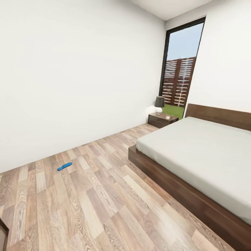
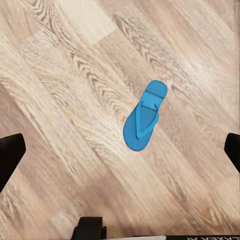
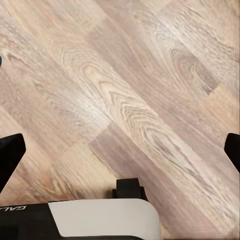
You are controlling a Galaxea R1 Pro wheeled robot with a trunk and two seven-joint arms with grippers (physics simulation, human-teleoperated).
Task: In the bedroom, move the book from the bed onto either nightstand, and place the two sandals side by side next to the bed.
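One blue sandal (image 1: 65, 166) lies flat on the plank floor (image 1: 104, 195) near the white wall, well apart from the bed (image 1: 195, 153). A second sandal (image 2: 144, 116) lies under the left gripper (image 2: 120, 150), between its wide-spread fingers (image 2: 9, 155), nearer one tip. Lower straight, centre over the sole, then close across its width. The right gripper (image 3: 120, 150) is also wide, over bare planks.
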